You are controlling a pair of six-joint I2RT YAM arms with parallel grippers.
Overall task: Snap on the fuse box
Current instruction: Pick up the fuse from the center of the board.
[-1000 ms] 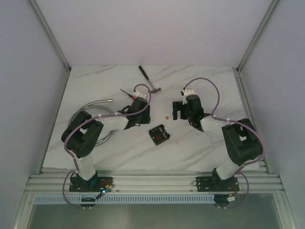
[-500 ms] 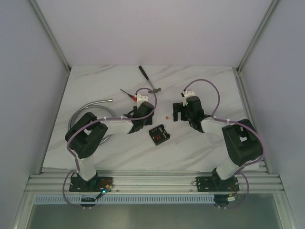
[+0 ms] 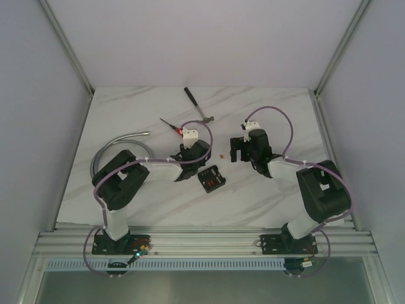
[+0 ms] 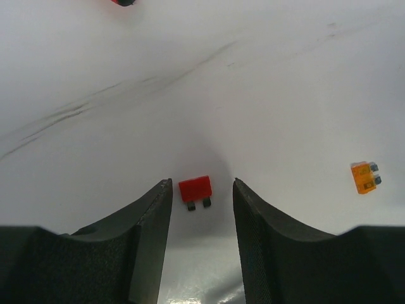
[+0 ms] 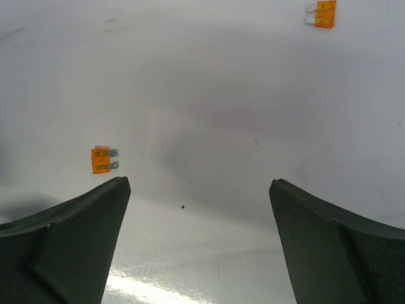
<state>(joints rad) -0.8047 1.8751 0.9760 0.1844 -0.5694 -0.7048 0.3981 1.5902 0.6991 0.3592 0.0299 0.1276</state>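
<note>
The fuse box, a small black square box with red and orange fuses on its face, lies on the white table between the arms. My left gripper hovers just far-left of it. In the left wrist view the left gripper is open, its tips either side of a loose red fuse without touching it. My right gripper is open and empty, far-right of the box. In the right wrist view the right gripper is over bare table. The fuse box is out of both wrist views.
A loose orange fuse lies between the grippers and shows in the left wrist view. Two orange fuses show in the right wrist view. A red-handled screwdriver, a hammer and a metal hose lie beyond.
My left gripper has turned a little, its tips staying almost in place. The right arm has barely moved. The fuse box has not moved.
</note>
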